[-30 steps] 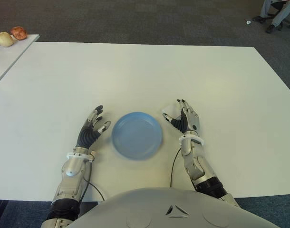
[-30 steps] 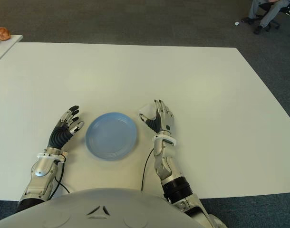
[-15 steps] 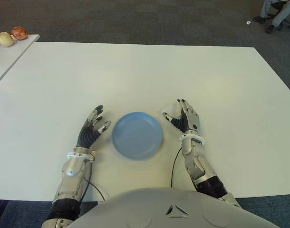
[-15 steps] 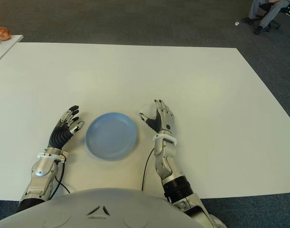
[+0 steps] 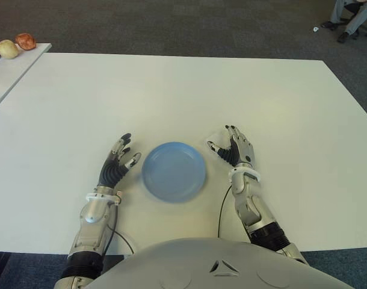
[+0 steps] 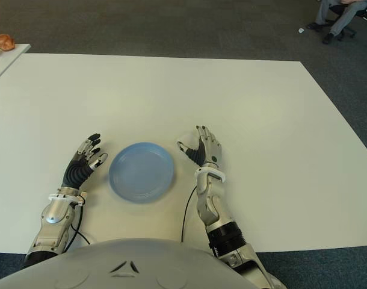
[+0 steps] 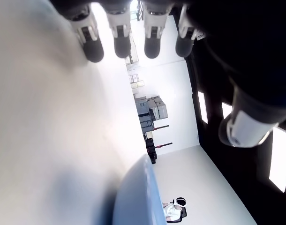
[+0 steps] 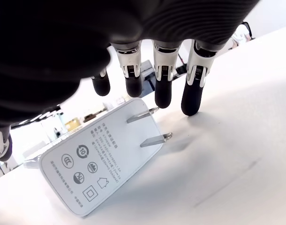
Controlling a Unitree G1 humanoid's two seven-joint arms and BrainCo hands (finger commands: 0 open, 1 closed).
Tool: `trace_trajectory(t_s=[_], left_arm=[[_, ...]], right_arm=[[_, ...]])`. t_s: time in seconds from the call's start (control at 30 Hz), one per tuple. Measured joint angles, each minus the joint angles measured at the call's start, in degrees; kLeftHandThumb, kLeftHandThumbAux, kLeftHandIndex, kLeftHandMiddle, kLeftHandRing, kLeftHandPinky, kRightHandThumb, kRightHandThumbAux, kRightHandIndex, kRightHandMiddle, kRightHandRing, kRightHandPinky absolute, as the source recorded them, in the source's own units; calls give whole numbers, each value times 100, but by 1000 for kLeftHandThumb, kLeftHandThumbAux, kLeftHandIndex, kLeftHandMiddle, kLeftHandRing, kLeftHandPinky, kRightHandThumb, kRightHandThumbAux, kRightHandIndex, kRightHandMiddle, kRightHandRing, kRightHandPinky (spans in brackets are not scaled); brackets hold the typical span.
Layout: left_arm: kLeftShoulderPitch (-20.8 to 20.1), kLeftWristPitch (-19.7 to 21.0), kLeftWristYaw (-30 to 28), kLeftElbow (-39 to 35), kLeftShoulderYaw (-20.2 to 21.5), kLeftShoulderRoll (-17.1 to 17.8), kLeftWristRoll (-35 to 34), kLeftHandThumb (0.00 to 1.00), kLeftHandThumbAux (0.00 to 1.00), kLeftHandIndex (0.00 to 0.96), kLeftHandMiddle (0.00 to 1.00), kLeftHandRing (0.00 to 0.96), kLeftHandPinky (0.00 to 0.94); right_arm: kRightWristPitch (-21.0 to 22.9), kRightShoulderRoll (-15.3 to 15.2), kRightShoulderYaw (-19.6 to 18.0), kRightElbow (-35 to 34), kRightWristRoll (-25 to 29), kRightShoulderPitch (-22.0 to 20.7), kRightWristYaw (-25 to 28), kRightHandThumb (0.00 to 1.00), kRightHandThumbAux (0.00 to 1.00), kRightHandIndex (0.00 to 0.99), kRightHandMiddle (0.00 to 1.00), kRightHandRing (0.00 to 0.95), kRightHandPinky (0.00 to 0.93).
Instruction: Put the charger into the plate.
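Right wrist view shows the right hand (image 8: 152,89) arched over the white charger (image 8: 103,161), its four dark-tipped fingers (image 8: 192,96) extended downward and spread, their tips at or close to the table (image 8: 218,178) just beyond the charger's two metal prongs. The thumb appears only at the edge of that picture. The charger lies on the table under the palm, its printed face toward the wrist camera and its prongs pointing toward the fingertips; no finger is seen closing on it, so the hand is open and cupped above it rather than gripping.

From the head cameras, the right hand (image 5: 236,152) stands just beside the blue plate (image 5: 173,171), on the plate's right, palm turned toward the plate, fingers pointing away from the robot and the thumb reaching out toward the plate's rim. The charger is partly hidden behind this hand in both eye views. The forearm runs back toward the robot's body with a dark cable hanging beside it.

The left hand (image 5: 118,162) shows on the plate's left, near it but apart from the rim, fingers loosely spread and angled forward and toward the plate, holding nothing. Its wrist view shows the fingertips hanging free above the table with the plate's edge nearby.

The plate holds nothing.
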Motion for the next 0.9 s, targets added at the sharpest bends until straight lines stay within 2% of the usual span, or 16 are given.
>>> trace_trajectory(t_s=[0.33,0.9], left_arm=[[-79,-28,0,139,4,-15,0,0,595,90,83,83,95],[-597,-144,0,772,39,12,-9,0,583,70,77,72,87]], right_arm=[[23,1,-9,37,-31,-27,31,295,321,0,16,128,273],[-243,9,-130,628,18,-357,-280,303,314,0,11,141,321]])
